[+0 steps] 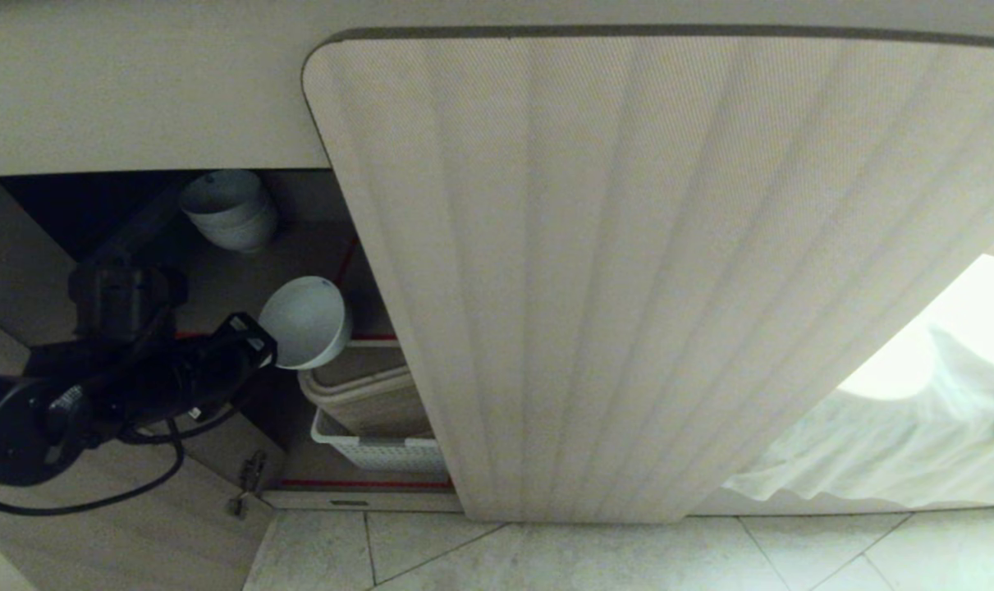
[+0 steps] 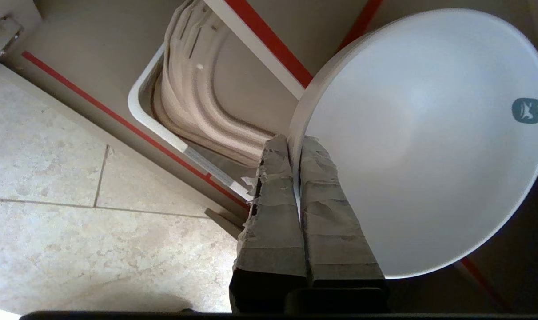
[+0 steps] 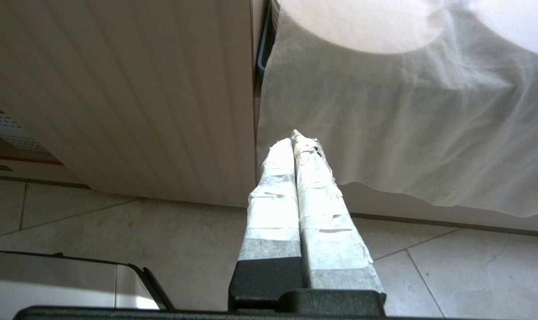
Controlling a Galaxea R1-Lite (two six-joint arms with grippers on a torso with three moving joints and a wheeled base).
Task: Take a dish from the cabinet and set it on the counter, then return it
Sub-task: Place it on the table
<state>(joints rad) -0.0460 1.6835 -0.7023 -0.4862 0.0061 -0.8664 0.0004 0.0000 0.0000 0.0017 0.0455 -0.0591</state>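
Note:
My left gripper is shut on the rim of the dish, a plain white bowl with a small teal mark inside. One finger is inside the bowl and one outside. The dish hangs tilted in the air in the open left side of the cabinet, in front of the red-edged shelves. The counter shows only as a pale band above the cabinet. My right gripper is shut on nothing, parked low before the closed fluted door.
A stack of white bowls sits on the upper shelf. A white basket with beige trays stands on the lower shelf beneath the dish. The open left door with hinges is beside my arm. White cloth hangs at right.

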